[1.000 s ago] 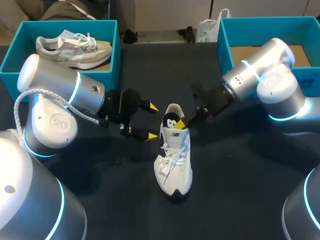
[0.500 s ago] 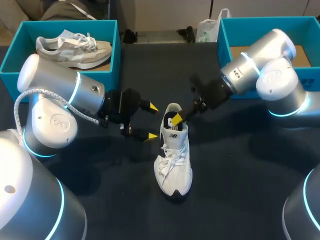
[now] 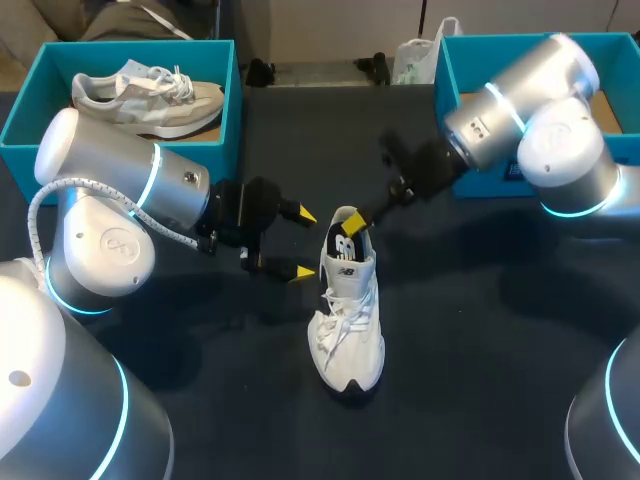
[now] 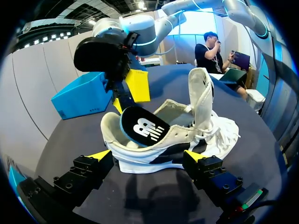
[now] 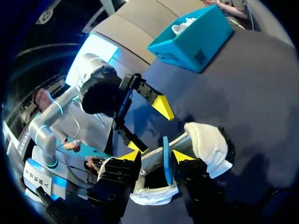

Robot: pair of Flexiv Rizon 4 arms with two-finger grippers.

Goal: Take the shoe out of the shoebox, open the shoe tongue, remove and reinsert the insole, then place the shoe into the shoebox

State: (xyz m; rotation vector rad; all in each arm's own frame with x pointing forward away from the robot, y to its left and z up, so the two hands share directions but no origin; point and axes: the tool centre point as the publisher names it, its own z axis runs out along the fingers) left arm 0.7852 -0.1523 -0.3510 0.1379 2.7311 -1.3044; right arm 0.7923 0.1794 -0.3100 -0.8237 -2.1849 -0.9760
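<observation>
seemingly pinching the insole (image 5: 165,161) with the right gripper (image 5: 154,156) (half out of the shoe (image 3: 348,320)), left gripper (image 3: 303,243) spread alongside, bracing nothing: could slip free or topple the shoe.

Wide dark matte table (image 3: 500,360)
</observation>
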